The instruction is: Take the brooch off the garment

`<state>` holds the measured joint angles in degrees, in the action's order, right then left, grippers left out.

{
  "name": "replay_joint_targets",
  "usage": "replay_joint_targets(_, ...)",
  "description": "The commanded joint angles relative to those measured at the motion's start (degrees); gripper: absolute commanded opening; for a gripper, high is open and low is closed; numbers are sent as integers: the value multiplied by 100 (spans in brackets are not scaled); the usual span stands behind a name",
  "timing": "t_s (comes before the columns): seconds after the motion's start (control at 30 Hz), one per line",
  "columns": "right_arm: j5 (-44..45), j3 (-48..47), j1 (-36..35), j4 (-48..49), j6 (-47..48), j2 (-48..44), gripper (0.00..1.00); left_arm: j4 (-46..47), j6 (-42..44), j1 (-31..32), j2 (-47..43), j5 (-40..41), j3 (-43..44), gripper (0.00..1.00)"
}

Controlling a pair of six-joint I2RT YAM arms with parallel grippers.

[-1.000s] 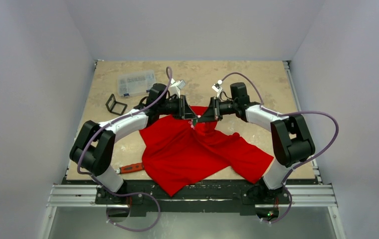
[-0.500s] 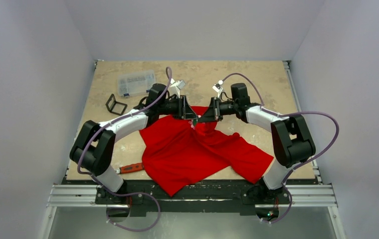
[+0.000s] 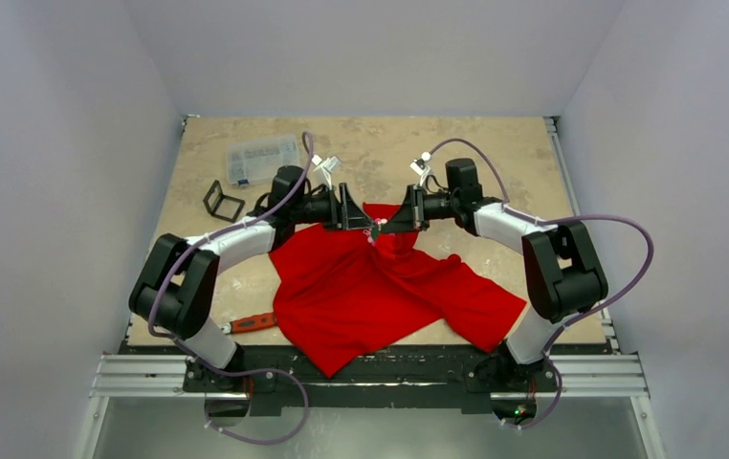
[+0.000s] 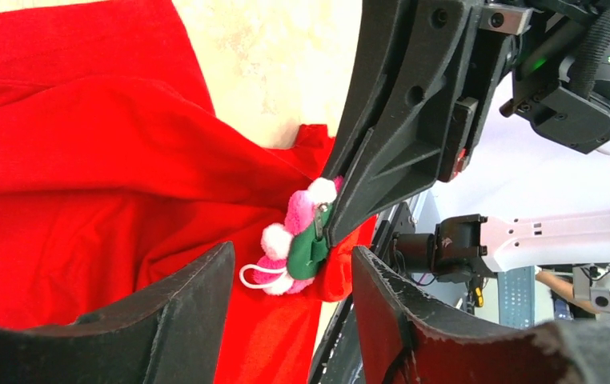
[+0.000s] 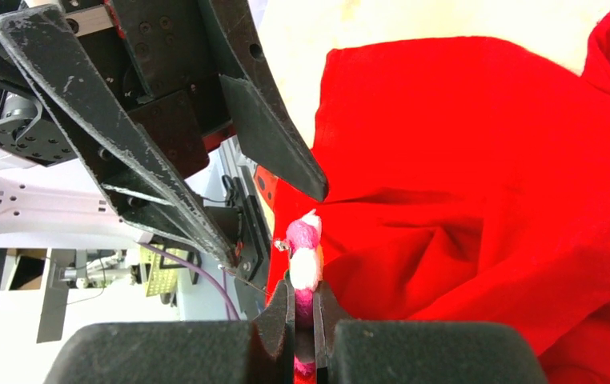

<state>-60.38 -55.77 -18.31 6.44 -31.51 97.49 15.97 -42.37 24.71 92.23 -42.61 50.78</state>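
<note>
Overhead view. Both arms reach inward and meet over the far part of the garment (image 3: 380, 296), a red T-shirt crumpled on the table (image 3: 495, 163). The brooch (image 3: 376, 231) shows as a pink speck held in the air above the cloth. It sits between the left gripper (image 3: 365, 222) and the right gripper (image 3: 386, 226), whose tips are nearly touching.

Left wrist view. The left gripper (image 4: 292, 254) stands with its jaws apart, one on either side of the brooch (image 4: 298, 236) and clear of it. The tips of the right gripper (image 4: 330, 232) are pinched on the green back of the flower. Red cloth of the garment (image 4: 86, 176) lies directly behind the brooch, and a small white loop (image 4: 250, 276) hangs below it. The brooch is clear of the cloth.

Right wrist view. The right gripper (image 5: 303, 300) is clamped on the lower part of the brooch (image 5: 304, 248). The left gripper (image 5: 276, 224) hangs spread just above and beside it.

Hazards, as judged:
- **Slipping.** The pinch is narrow and at the tips, so the soft flower could slip free and drop into the folds.
- **Collision.** The two grippers are crowded, so a small sideways move could knock one against the other.
</note>
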Motion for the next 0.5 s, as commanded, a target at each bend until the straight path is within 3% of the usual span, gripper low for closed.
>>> replay_joint_targets(0.0, 183, -100, 12, -27, 204, -279, 0, 677, -105, -71, -319, -355, -100, 56)
replay_joint_targets(0.33, 946, -8, -2, -126, 1117, -730, 0, 278, 659, -52, -554, 24, -367, 54)
replay_joint_targets(0.47, 1262, 84, -47, 16, 1571, -784, 0, 40, 979, 231, -538, 114, -389, 51)
